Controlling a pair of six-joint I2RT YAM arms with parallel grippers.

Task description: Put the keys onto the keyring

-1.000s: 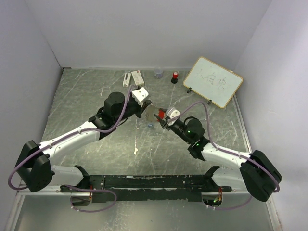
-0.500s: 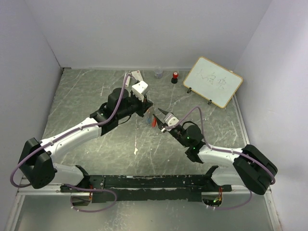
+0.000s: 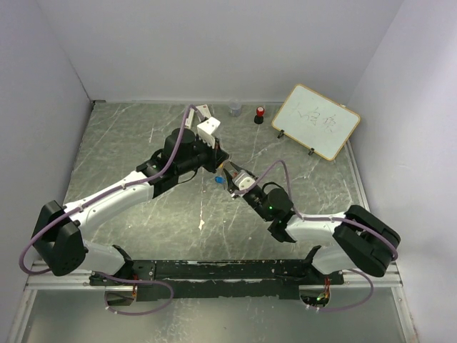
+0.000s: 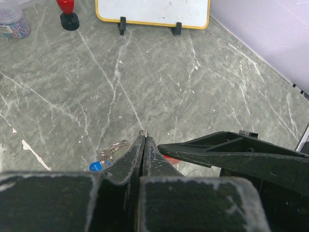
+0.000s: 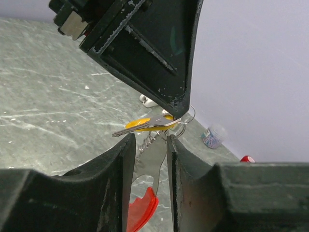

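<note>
Right end effector (image 5: 150, 141), jaws narrow, straddles the red tag (image 5: 140, 217) of the keyring (image 5: 145, 207) above the tabletop (image 5: 48, 96). Just beyond, the left end effector (image 4: 145, 140), pinched shut, holds the keys (image 5: 145, 124), brass and silver, beside the wire loop (image 5: 189, 114).

left claw (image 4: 145, 137) blocking right claw (image 5: 149, 140), stamp (image 3: 260, 113) — distant

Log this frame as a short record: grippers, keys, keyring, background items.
left gripper: shut, pinching the keyring at its tip
right gripper: straddles the red tag; grip unclear
keys: yellow and silver, side by side at the keyring; threaded or not, cannot tell
blue tab: beside the left gripper
background: whiteboard, stamp, jar at the far edge
</note>
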